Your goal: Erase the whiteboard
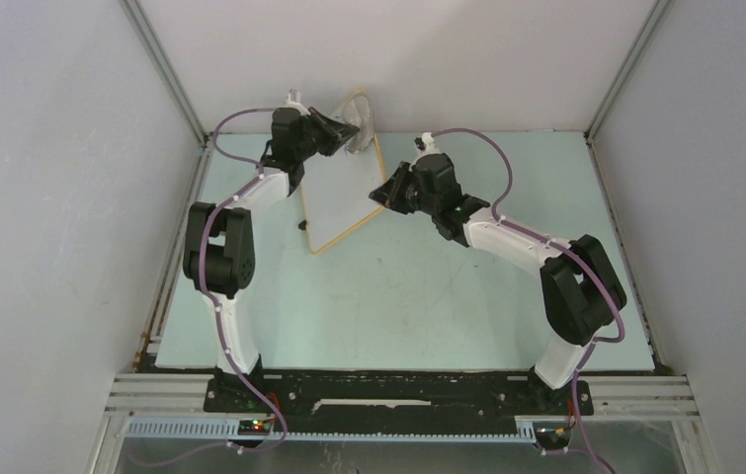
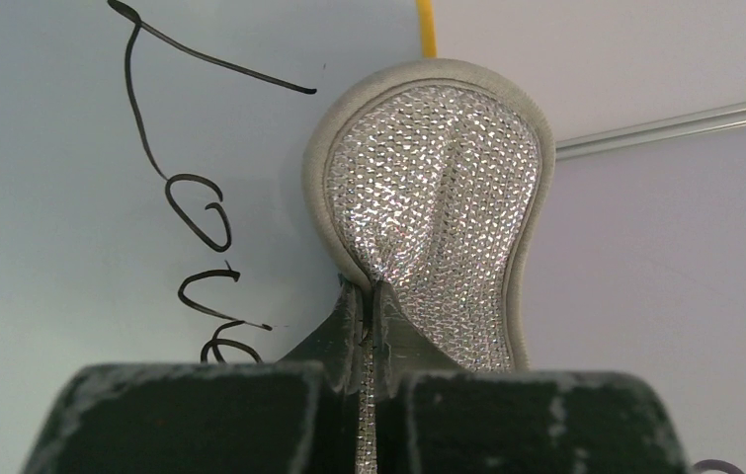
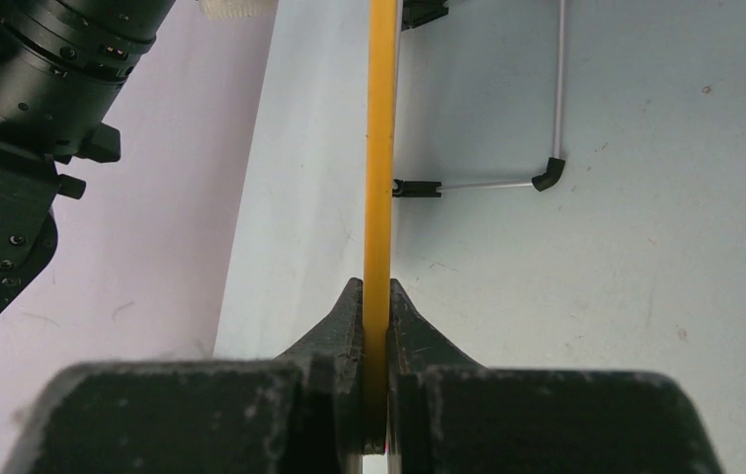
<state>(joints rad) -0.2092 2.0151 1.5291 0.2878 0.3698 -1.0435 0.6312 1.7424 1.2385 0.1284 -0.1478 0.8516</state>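
The whiteboard (image 1: 339, 197) stands tilted on edge at the back middle of the table, with a thin yellow-orange frame (image 3: 381, 148). My right gripper (image 1: 384, 194) is shut on its right frame edge, the jaws pinching the yellow strip (image 3: 378, 296). Dark handwriting (image 2: 196, 212) runs down the white face (image 2: 42, 247). My left gripper (image 2: 376, 296) is shut on a grey oval cloth pad (image 2: 448, 188) with a glittery mesh face. The pad sits at the board's upper edge beside the writing, and its left rim lies against the board. From above, the left gripper (image 1: 347, 131) is at the board's top corner.
The board's wire stand with a black foot (image 3: 546, 176) rests on the pale green table (image 1: 418, 296). Grey enclosure walls with aluminium posts (image 1: 618, 74) close in the back and sides. The left arm's wrist (image 3: 33, 118) is close on the board's other side.
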